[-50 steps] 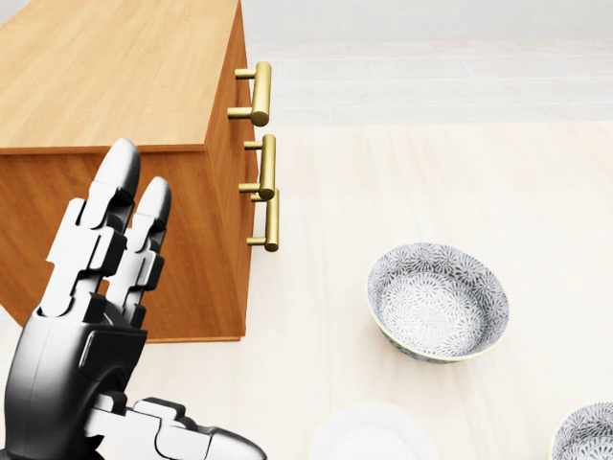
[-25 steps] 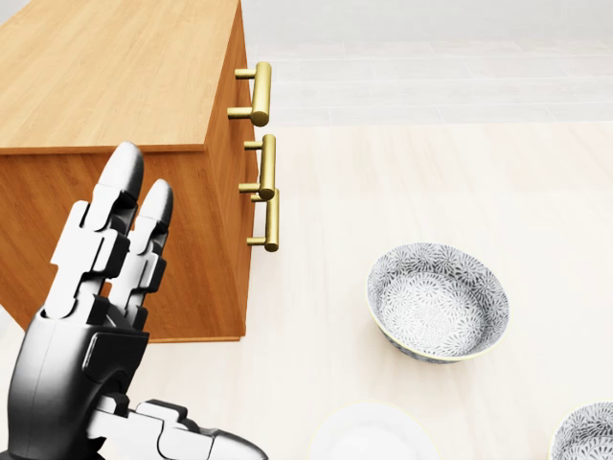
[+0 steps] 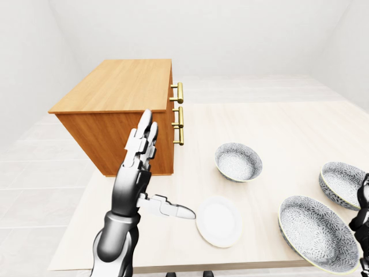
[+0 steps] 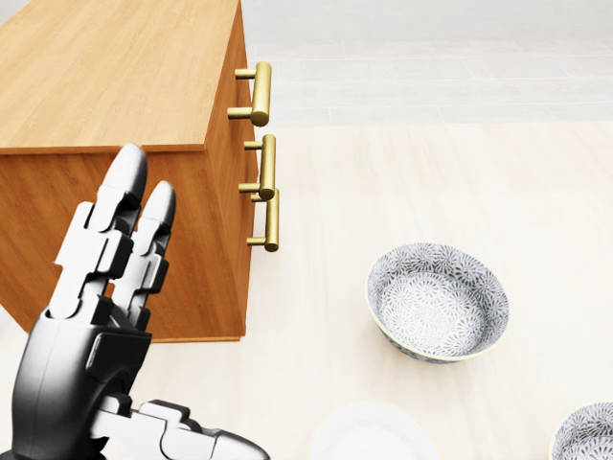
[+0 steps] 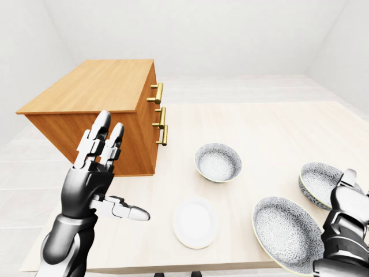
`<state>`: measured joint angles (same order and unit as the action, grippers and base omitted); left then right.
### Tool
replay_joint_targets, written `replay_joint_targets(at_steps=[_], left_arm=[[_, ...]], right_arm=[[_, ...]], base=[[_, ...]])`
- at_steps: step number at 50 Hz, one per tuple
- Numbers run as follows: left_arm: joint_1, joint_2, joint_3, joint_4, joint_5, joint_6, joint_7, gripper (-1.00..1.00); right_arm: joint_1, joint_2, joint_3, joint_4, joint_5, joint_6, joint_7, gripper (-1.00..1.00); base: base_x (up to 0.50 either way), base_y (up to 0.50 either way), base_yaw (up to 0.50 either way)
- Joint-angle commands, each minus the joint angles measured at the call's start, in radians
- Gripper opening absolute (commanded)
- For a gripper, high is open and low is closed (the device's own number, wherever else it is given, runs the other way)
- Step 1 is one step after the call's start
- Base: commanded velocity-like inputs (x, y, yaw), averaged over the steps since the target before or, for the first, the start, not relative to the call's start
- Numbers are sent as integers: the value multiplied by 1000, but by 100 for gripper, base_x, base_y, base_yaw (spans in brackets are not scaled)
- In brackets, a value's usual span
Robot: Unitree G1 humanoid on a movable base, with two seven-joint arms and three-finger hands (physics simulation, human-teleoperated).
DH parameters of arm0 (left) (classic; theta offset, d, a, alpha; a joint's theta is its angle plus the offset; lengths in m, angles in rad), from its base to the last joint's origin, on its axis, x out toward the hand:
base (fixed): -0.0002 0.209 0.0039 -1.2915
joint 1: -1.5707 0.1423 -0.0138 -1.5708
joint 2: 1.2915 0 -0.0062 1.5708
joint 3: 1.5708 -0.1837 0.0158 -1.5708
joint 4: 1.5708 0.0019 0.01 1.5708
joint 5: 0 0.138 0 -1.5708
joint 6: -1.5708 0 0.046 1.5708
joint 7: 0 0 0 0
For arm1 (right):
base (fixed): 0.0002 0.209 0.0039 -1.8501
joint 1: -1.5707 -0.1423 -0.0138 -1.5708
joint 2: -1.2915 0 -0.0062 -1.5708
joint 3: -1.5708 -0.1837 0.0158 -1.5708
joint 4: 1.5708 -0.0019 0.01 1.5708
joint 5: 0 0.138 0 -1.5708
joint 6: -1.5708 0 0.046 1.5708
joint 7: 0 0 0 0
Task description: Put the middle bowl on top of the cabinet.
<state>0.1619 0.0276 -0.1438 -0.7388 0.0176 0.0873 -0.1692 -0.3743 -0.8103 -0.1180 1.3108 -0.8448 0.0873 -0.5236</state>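
While the left hand hangs spread beside the cabinet, open tabletop lies between it and the nearest bowl.

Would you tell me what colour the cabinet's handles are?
The handles are shiny gold, like brass, clearest in the head view.

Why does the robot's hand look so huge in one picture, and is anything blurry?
Head view: the silver-and-black left hand is close to the camera, so it fills the lower left corner. Left-eye view: a wider picture, so the same hand looks smaller beside the brown wooden cabinet. All views: sharp, evenly lit, hardly any shadows.
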Motion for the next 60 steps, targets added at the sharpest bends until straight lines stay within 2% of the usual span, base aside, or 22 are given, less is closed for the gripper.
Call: replay_joint_targets(at_steps=[1,19,35,60], left_arm=[[3,0,-6,-4,3,0,2,100],[6,2,-12,3,7,0,3,100],[6,3,-23,-11,6,0,0,100],[-2,3,-14,-20,-3,0,-2,100]], right_arm=[[-24,12,23,15,-8,0,0,100],[-42,25,29,46,-26,0,0,100],[-53,45,-4,44,26,0,0,100],[-125,94,37,39,-11,0,0,100]], base=[[0,0,0],[0,0,0],[0,0,0],[0,0,0]])
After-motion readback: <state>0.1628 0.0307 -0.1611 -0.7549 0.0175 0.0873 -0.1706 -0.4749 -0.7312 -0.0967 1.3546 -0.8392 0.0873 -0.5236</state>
